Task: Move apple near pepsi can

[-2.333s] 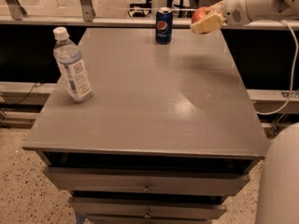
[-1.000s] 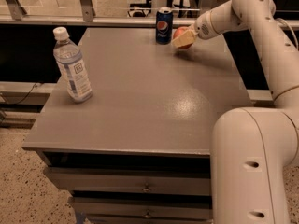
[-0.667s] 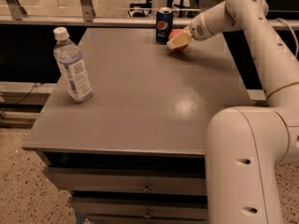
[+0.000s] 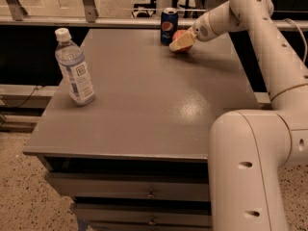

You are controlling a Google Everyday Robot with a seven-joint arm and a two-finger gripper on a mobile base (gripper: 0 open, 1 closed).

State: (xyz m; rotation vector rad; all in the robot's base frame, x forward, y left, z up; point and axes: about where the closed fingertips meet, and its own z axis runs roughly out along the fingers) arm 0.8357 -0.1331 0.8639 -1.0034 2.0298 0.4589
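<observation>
The end effector (image 4: pixel 183 41) is at the far right of the surface (image 4: pixel 144 109), just right of the pepsi can (image 4: pixel 169 26). It covers about half of the apple (image 4: pixel 177 34), so red shows on its left side, along its top and below the finger pad. Whether the apple rests on the surface or touches the can cannot be told. The robot's arm (image 4: pixel 269 47) runs out past the right edge. Its near white body (image 4: pixel 250 177) and the drawers (image 4: pixel 139 191) under the surface are cut off at the bottom. The label print on the water bottle (image 4: pixel 74 73) is too small to read.
</observation>
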